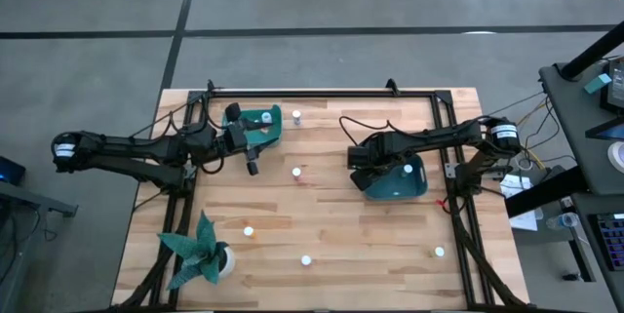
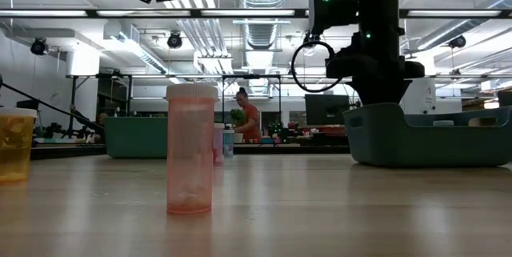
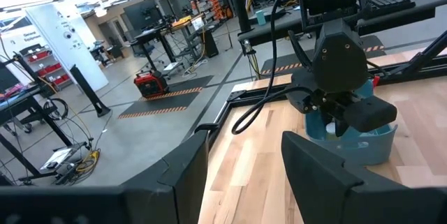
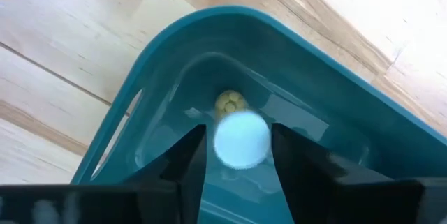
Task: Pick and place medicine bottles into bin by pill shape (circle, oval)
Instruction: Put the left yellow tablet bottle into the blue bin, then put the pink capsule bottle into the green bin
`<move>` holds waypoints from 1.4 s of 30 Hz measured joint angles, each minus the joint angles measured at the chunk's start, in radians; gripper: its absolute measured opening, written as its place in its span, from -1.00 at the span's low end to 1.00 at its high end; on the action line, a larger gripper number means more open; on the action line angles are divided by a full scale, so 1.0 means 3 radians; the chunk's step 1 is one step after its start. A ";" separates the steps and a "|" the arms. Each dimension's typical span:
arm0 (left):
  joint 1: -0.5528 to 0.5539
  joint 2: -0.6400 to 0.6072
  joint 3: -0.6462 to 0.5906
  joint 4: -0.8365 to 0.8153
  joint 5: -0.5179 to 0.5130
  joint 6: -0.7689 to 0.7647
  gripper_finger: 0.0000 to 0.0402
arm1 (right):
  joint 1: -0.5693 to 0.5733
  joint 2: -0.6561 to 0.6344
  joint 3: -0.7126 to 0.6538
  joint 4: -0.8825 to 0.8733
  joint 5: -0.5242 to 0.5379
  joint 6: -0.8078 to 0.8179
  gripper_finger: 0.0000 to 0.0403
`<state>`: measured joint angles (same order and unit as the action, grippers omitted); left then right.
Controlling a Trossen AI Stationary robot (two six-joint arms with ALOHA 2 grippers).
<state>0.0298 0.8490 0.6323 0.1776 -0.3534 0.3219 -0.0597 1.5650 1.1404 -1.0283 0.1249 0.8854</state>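
In the right wrist view, a medicine bottle (image 4: 241, 139) with a white cap sits between my right gripper's (image 4: 239, 155) fingers, just above the floor of a teal bin (image 4: 335, 119). The jaws stand slightly apart from the cap. From above, my right gripper (image 1: 382, 165) hovers over that bin (image 1: 414, 188) at the table's right. My left gripper (image 1: 252, 164) is open and holds nothing, high up near the other teal bin (image 1: 275, 128). Several small white-capped bottles stand loose on the table, such as one at the middle (image 1: 296, 171) and one at the back (image 1: 295, 114).
A teal paper plant (image 1: 200, 250) in a white pot stands at the front left corner. Black rails (image 1: 322, 94) frame the tabletop. More bottles stand along the front (image 1: 306, 260) and front right (image 1: 439, 251). A person (image 2: 248, 117) is far off in the room.
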 joint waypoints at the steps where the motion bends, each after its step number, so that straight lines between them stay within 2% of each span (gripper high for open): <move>1: 0.0000 0.0000 0.0000 0.0000 0.0000 0.0000 -0.17 | 0.0000 0.0000 0.0000 0.0001 0.0000 0.0001 -0.22; 9: 0.0000 0.0000 0.0000 0.0000 0.0000 0.0000 -0.17 | -0.0014 -0.0005 0.0012 -0.0078 0.0000 -0.0006 -0.17; 21: 0.0000 0.0000 0.0000 0.0000 0.0000 0.0000 -0.17 | -0.0010 -0.0051 0.0358 -0.0319 0.0038 -0.0218 -0.17; 29: -0.0001 0.0000 0.0000 -0.0001 0.0000 -0.0036 -0.17 | 0.0178 -0.0364 0.0411 -0.0263 0.0503 -0.0515 -0.22; 33: -0.0001 0.0000 0.0000 -0.0013 0.0001 -0.0160 -0.17 | 0.0342 -0.0671 0.0277 0.0084 0.0768 -0.0817 -0.28; 36: -0.0001 0.0032 0.0000 -0.0014 0.0002 -0.0348 -0.17 | 0.0475 -0.0923 0.0092 0.0547 0.0809 -0.1226 -0.31; 42: -0.0002 0.0221 -0.0004 -0.0028 0.0015 -0.0639 -0.17 | 0.0604 -0.1494 -0.0518 0.1882 0.0809 -0.2158 -0.37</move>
<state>0.0292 0.9153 0.6312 0.1691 -0.3489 0.1301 0.1214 1.1167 0.9852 -0.4638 0.3676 0.2381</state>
